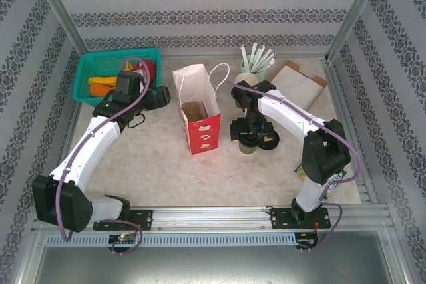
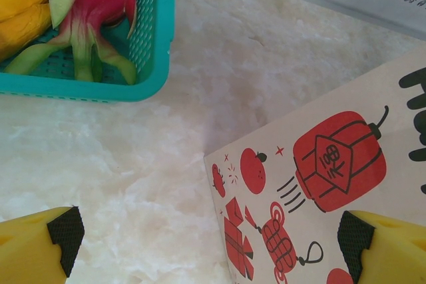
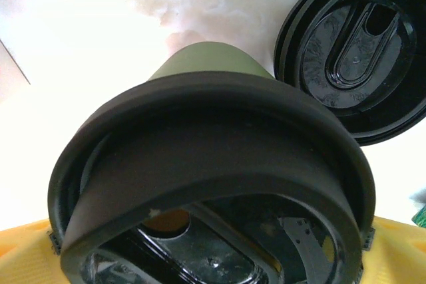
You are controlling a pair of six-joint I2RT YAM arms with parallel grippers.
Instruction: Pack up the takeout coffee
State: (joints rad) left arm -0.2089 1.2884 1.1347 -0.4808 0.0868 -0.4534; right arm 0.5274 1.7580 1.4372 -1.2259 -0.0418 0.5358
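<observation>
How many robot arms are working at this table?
2. The left arm reaches toward the teal basket at back left. The right arm bends over the lidded green cup beside the paper bag. None seem hidden.

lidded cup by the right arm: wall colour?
Dark olive green, under a black lid. The cup wall shows best in the right wrist view.

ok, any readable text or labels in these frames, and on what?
No full word reads.
Paper bag, red lantern print: one Chinese character in a diamond, too stylized to read surely.
Same bag, black letters: cut off by the frame edge.
Loose black lid: no legible marking.
</observation>
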